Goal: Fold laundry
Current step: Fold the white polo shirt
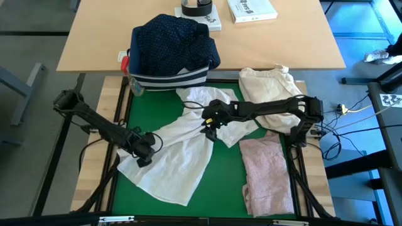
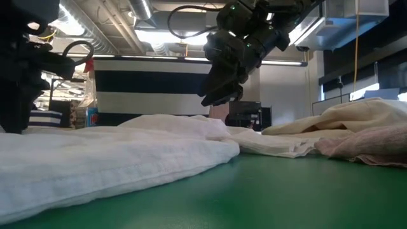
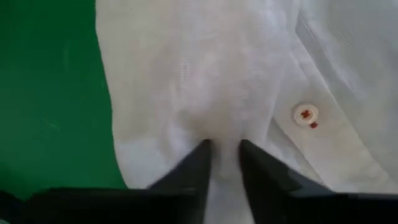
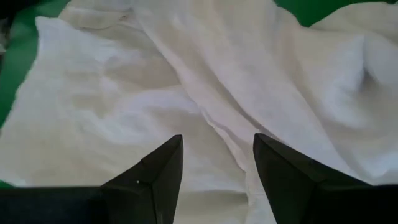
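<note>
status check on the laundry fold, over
Left gripper jaws narrow, pinching white shirt. Right gripper open, above shirt. Pink top folded at right. Nothing blocking.

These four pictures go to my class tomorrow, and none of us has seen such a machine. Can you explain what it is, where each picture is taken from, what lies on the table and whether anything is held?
It is a robot with two dark arms, each ending in a two-finger gripper. One picture looks down at a slant from above, one looks level across the table top, and two come from cameras on the wrists.

On the green table a white shirt lies spread out, with a folded pale pink top beside it and a cream-beige bundle behind. A navy dotted shirt fills a striped bin.

The left gripper is down at the white shirt's edge, cloth bunched between its narrow fingers. Whether it really grips is unclear. The right gripper hovers open above the shirt, holding nothing.
</note>
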